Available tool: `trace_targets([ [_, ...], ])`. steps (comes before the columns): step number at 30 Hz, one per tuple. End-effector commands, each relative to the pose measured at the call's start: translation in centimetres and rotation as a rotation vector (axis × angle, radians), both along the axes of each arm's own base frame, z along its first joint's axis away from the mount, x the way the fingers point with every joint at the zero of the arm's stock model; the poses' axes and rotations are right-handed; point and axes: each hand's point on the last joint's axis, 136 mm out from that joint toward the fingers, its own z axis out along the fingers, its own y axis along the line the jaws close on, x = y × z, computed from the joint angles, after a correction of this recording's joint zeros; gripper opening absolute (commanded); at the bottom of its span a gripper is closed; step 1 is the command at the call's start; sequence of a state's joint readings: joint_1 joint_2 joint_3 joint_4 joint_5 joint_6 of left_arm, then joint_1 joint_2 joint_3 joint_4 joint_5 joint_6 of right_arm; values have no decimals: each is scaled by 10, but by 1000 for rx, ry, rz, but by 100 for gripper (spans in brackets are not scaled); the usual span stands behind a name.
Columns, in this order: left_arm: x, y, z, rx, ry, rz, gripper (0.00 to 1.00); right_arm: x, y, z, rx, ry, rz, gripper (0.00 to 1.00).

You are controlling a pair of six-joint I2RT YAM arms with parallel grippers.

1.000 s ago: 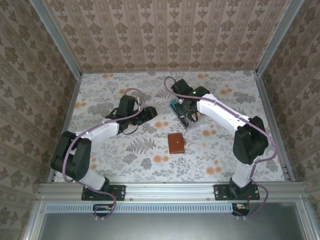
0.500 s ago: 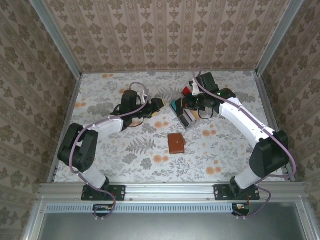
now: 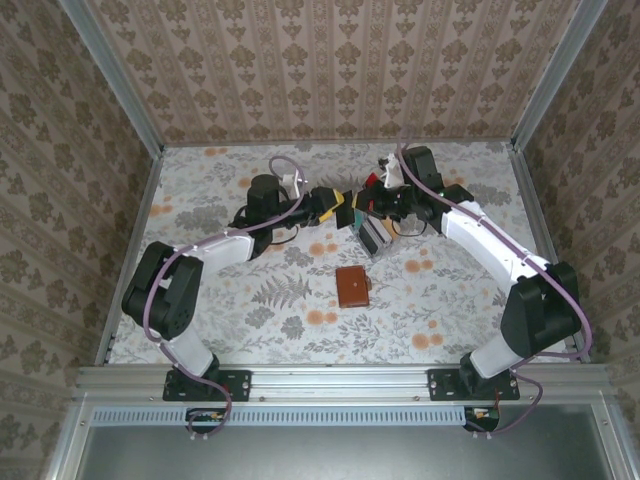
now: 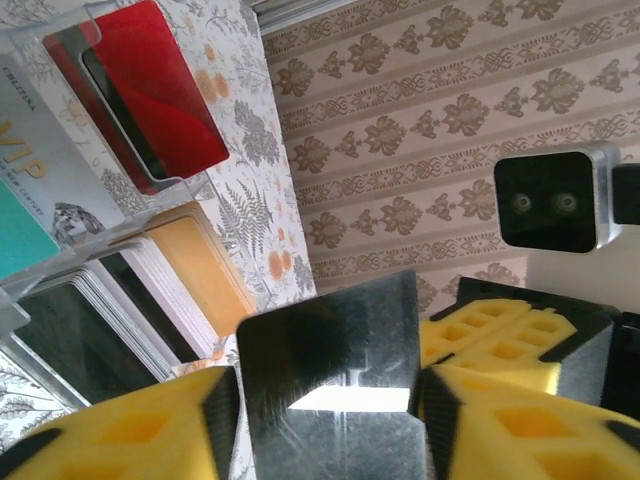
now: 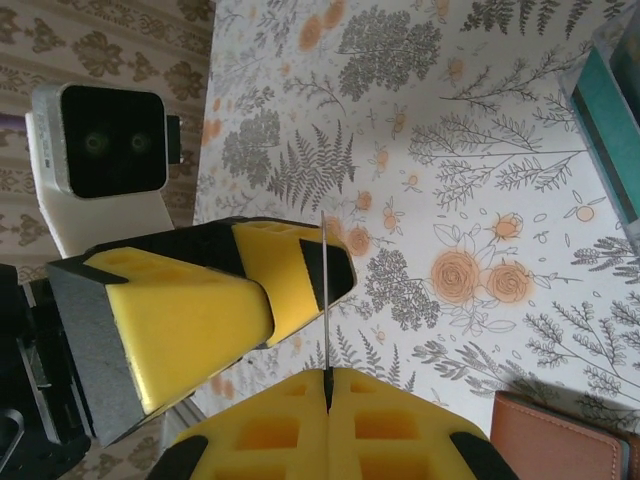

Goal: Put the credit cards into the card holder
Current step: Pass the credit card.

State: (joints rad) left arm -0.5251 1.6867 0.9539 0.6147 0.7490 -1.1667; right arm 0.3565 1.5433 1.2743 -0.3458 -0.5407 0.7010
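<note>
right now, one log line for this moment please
phase: card handover | right claw: shut on card | left claw: at card, grip unclear | card holder: closed, on table

The place looks like a robot test cell in a laboratory, dressed to resemble a home. The left arm point(image 3: 215, 250) and the right arm point(image 3: 482, 240) are bolted to a metal rail point(image 3: 340, 380) at the near edge of the table point(image 3: 250, 320). Aluminium posts point(image 3: 113, 85) frame the wallpapered walls point(image 3: 330, 70), and the table has a floral cover.
</note>
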Motion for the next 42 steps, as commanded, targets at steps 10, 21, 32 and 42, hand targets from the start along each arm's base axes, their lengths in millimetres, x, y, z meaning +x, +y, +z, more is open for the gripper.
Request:
trace_targets([
  [10, 0, -4, 33, -92, -55, -14, 0, 4, 0, 19, 141, -24, 11, 5],
  [21, 3, -1, 52, -248, -1, 3, 0, 7, 4, 23, 268, 14, 56, 32],
  [32, 3, 5, 27, -160, 61, 51, 32, 7, 0, 26, 292, 53, 56, 1],
  [42, -28, 84, -49, 597, 121, 319, 62, -26, -63, -39, -283, 138, -242, 0],
])
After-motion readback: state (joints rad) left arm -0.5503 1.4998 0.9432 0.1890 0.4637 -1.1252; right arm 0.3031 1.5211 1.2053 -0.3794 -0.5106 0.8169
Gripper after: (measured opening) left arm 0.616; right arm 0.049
